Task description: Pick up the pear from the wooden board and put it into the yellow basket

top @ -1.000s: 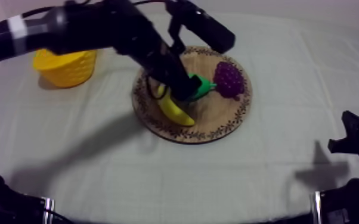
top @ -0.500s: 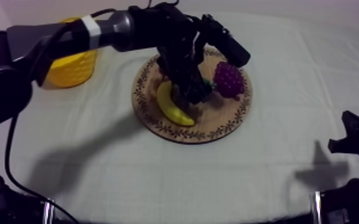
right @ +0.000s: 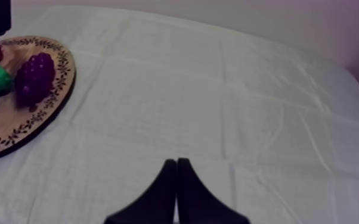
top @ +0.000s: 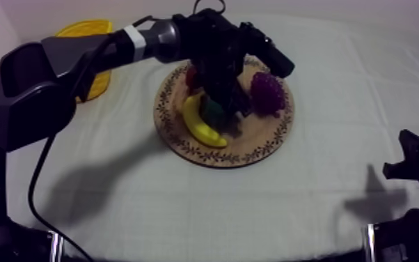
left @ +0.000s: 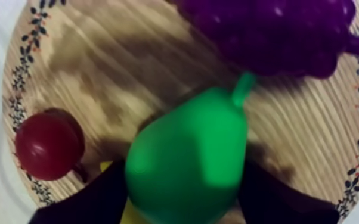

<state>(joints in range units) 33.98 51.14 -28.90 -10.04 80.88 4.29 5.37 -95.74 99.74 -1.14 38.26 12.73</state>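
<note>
The green pear (left: 188,158) lies on the round wooden board (left: 313,137), its stem pointing at the purple grapes (left: 271,33). My left gripper (left: 183,173) is closing around the pear, one black finger (left: 86,199) on each side. In the top view the left gripper (top: 223,108) reaches down onto the board (top: 254,143), and the pear (top: 214,110) shows dark green beneath it, next to the banana (top: 200,125). The yellow basket (top: 83,29) stands at the far left, partly behind the arm. My right gripper (right: 176,164) hovers over bare cloth, shut on nothing.
A small red fruit (left: 48,146) sits near the board's rim, beside the pear. The grapes (top: 268,93) lie on the right half of the board. My left arm stretches between the basket and the board. The right arm (top: 410,167) rests low at the right edge.
The left arm has turned more upright over the board. Its gripper has lowered around the pear. The right arm has stayed still.
</note>
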